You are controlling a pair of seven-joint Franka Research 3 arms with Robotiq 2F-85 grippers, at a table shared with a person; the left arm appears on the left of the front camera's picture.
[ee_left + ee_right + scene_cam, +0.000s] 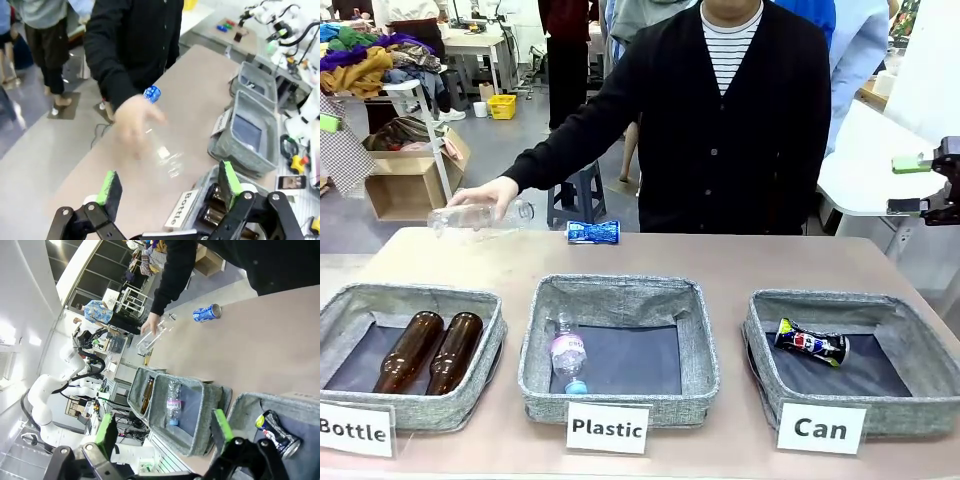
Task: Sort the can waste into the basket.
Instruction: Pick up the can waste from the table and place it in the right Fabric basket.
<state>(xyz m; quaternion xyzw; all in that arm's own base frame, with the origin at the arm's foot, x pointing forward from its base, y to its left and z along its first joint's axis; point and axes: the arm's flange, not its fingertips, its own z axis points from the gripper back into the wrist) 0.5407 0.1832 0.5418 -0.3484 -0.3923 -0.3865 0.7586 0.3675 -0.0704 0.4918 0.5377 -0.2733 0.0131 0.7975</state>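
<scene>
At the lower right of the front view we've got the square, shallow grey fabric basket [910,408] with the dark lining, and a white "Can" sign [821,428] standing in front of it. One crushed dark drink can [810,343] with blue, red and yellow-green marks lies on its side inside, toward the left half. The other one, the crushed blue can [593,232] with white print, sits on the beige tabletop [750,262] at the far edge, upper middle of the frame, well apart from the basket.

Just left of it, a person's hand [485,192] coming out of a black sleeve holds a clear plastic bottle [480,215] sideways at the far edge. We can't tell if it touches the tabletop.

The middle grey bin [685,395] signed "Plastic" has a small clear bottle with a blue cap [568,358] in its left side. The left grey bin [440,405] signed "Bottle" holds two brown glass bottles [430,350] side by side.

The right gripper [905,185] hangs at the upper right edge of the front view, up off the tabletop. Its green pads are spread wide, and in its wrist view the dark can shows at the lower right.

The left gripper [169,184] is also wide open at the bottom of its wrist view, above the "Bottle" sign, with the blurred hand and the blue can in the upper middle.
</scene>
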